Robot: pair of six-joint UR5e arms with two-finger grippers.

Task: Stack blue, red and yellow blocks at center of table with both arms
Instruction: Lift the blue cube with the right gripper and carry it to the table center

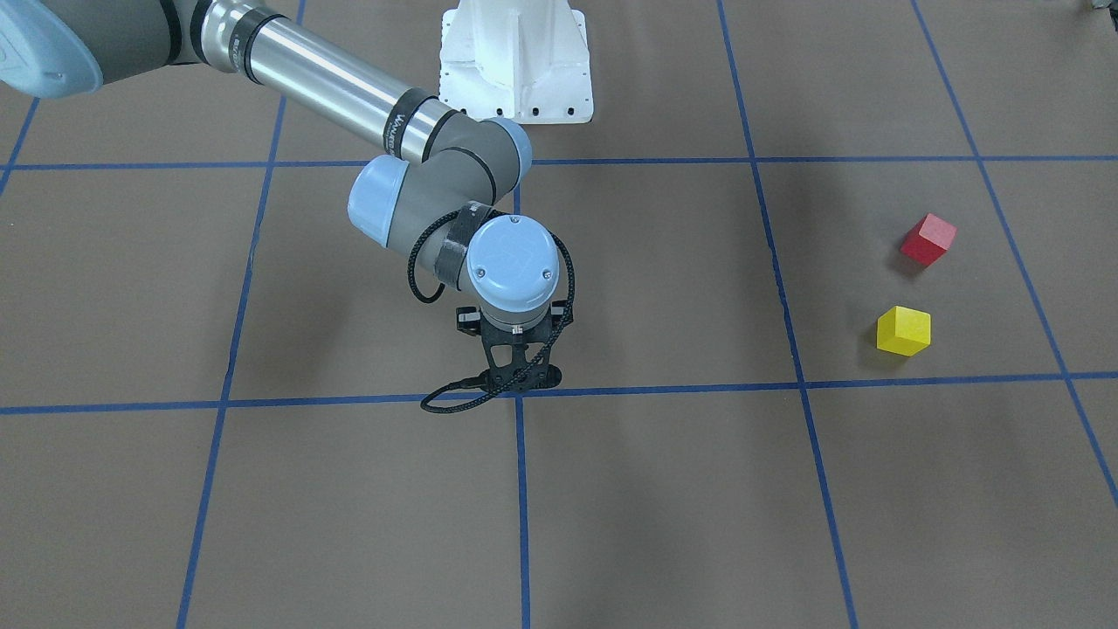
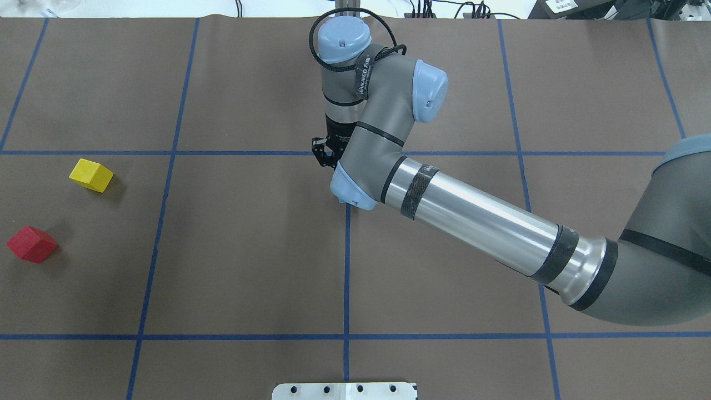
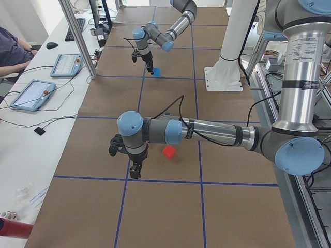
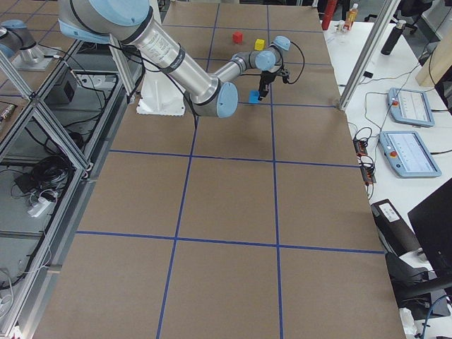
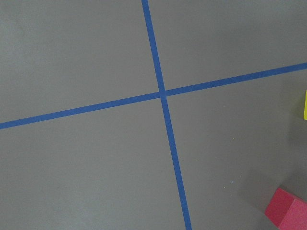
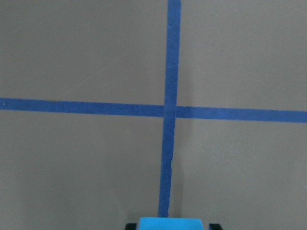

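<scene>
Closest to you, the right arm [image 2: 472, 216] stretches its polished silver tube to the centre of the brown paper worktop [image 2: 250, 266], wrist bent straight down. White lettering on its black strap [image 2: 364, 75] is too small to read. The right gripper [image 1: 517, 381] has its fingers [image 6: 132, 226] narrowed on the smooth blue block [image 6: 170, 223] by the tape crossing [image 6: 170, 111]. The matte red block [image 2: 31, 244] and yellow block [image 2: 91, 175] sit apart, off to one side. The left gripper [image 3: 135, 171] points down near the red one; you cannot tell how wide its fingers stand.

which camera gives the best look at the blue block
Exterior left: the blue block shows whole, though small. Exterior right shows it about as well; right wrist, only one edge; the right arm hides it overhead and front-facing; left wrist, nothing.
</scene>
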